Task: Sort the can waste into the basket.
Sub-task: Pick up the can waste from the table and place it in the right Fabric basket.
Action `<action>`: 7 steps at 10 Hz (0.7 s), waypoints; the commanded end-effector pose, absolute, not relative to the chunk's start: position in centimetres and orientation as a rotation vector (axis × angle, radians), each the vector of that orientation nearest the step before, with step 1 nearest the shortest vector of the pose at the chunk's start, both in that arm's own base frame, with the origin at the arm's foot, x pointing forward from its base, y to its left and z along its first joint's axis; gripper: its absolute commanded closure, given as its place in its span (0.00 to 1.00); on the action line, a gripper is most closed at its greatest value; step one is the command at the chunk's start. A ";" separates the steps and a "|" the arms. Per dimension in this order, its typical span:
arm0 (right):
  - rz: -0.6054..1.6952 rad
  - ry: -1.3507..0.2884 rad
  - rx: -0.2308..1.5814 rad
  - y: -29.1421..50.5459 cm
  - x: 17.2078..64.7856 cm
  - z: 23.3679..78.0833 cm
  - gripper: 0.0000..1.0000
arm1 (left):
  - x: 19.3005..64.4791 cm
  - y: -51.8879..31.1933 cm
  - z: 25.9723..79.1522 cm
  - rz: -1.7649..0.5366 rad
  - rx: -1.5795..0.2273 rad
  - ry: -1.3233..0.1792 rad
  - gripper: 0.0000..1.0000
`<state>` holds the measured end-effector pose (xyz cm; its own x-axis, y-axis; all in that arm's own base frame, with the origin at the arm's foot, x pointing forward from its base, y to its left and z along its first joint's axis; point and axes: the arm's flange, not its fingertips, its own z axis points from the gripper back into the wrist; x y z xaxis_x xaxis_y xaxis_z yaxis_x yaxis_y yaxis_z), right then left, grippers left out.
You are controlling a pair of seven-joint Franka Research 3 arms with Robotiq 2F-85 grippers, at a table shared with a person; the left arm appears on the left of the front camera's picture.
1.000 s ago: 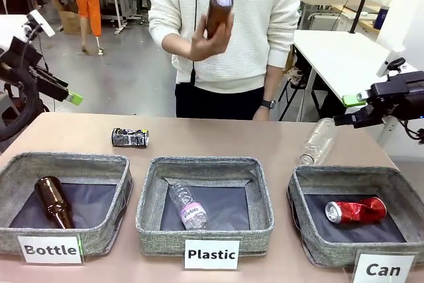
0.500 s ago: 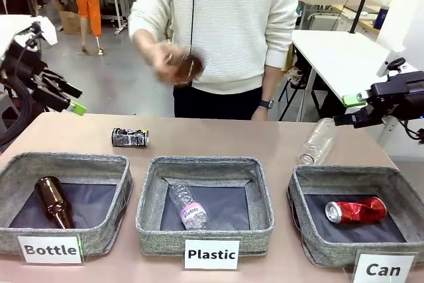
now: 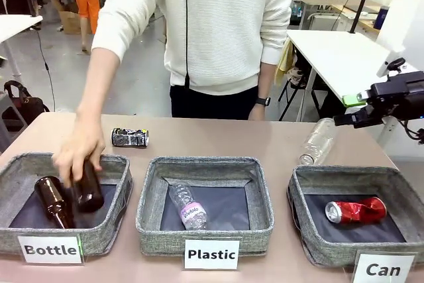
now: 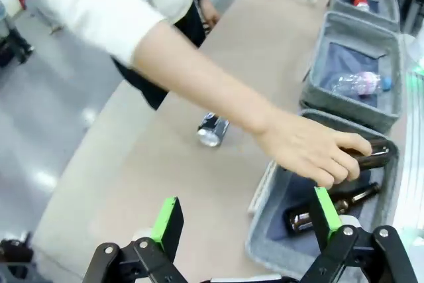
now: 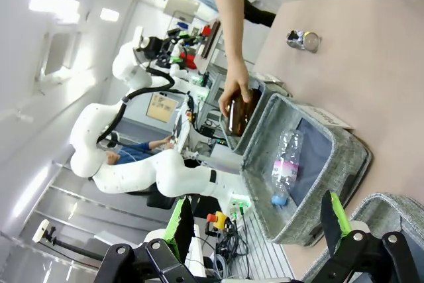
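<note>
One table [image 3: 218, 140], tan, shared with a person [image 3: 225, 24] in a white sweater who leans in from the far edge.

Three grey bins along my side:
- "Bottle" bin [image 3: 13, 170] on my left
- "Plastic" bin [image 3: 149, 190] in the middle
- the basket [image 3: 344, 173] labelled "Can" on my right

My left gripper [image 4: 246, 217]: jaws spread wide, nothing between them, near the table's left end. My right gripper [image 3: 349, 111]: jaws likewise spread and empty, at the table's right side, higher than the basket.

The person's hand [image 3: 78, 154] wraps a brown bottle [image 3: 88, 191] inside the Bottle bin, beside a second brown bottle [image 3: 52, 198] lying there. One clear bottle [image 3: 187, 207] lies in the Plastic bin. Another clear bottle [image 3: 317, 140] lies on the table just behind the basket.

Can waste:
- The red can [image 3: 356, 210] lies on the basket's dark lining.
- The black-and-white can [image 3: 130, 137] lies on its side on the table behind the Bottle bin, well apart from the basket.
</note>
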<state>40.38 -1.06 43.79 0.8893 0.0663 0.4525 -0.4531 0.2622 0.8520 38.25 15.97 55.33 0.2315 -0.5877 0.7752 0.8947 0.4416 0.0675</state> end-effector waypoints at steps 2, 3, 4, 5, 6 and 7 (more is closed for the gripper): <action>0.384 -0.373 1.269 -1.2 40.5 44.0 0.00 | 34.2 21.9 56.2 -0.956 -0.447 -0.956 0.00; 0.384 -0.373 1.269 -1.2 40.5 44.0 0.00 | 32.5 24.4 55.8 -0.880 -0.450 -1.005 0.00; 0.384 -0.373 1.269 -1.2 40.5 44.0 0.00 | 31.0 26.5 55.3 -0.817 -0.473 -1.047 0.00; 0.384 -0.373 1.269 -1.2 40.5 44.0 0.00 | 29.6 27.8 54.7 -0.763 -0.465 -1.071 0.00; 0.384 -0.373 1.269 -1.2 40.5 44.0 0.00 | 28.4 28.8 54.0 -0.726 -0.465 -1.090 0.00; 0.384 -0.373 1.269 -1.2 40.5 44.0 0.00 | 27.5 29.5 53.5 -0.708 -0.462 -1.106 0.00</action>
<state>40.39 -1.09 43.76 0.8894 0.0661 0.4523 -0.4528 0.2619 0.8523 27.62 29.88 54.09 0.3066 -0.2923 0.9058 0.7102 0.7038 -0.0133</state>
